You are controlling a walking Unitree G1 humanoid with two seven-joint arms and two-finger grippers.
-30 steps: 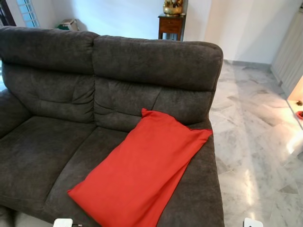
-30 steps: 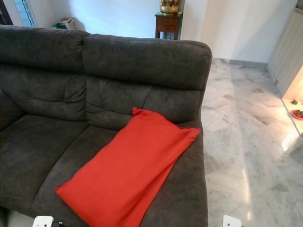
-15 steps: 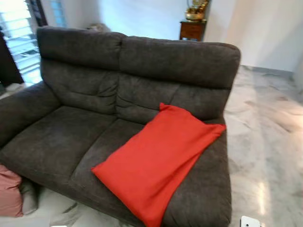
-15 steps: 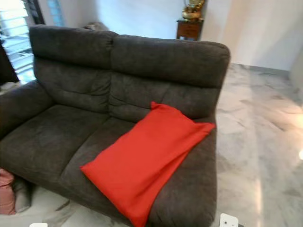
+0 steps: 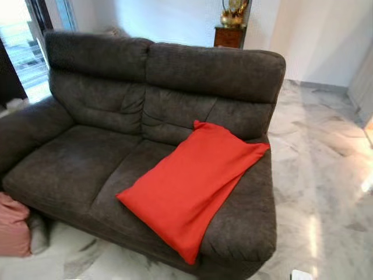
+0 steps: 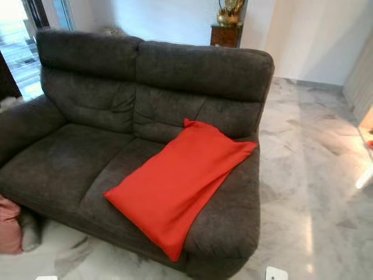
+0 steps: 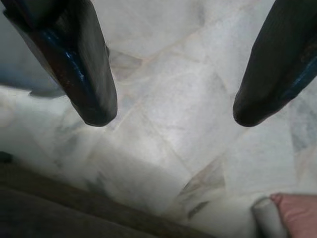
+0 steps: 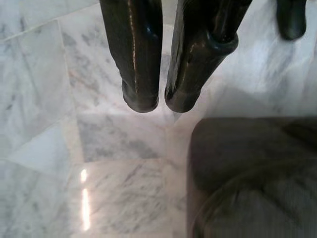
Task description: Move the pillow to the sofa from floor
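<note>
- The red pillow lies flat and slantwise on the right seat of the dark grey sofa, in the centre of the left eye view; one corner touches the backrest and the lower corner hangs a little over the seat's front edge.
- Judged from this, the move is done: the pillow is off the marble floor and nothing holds it.
- What may be left is small: nudging the overhanging corner further onto the seat so it cannot slide off.
- The left gripper points down at bare marble, fingers spread wide and empty.
- The right gripper hangs over the floor beside a dark rounded shape, its fingers nearly together with nothing between them.
- At the lower left of the left eye view a pink cushion sits on the floor against the sofa's front.
- At the top of the frame, a wooden side table stands behind the sofa, carrying a golden ornament.
- Nothing blocks the way to the sofa.
</note>
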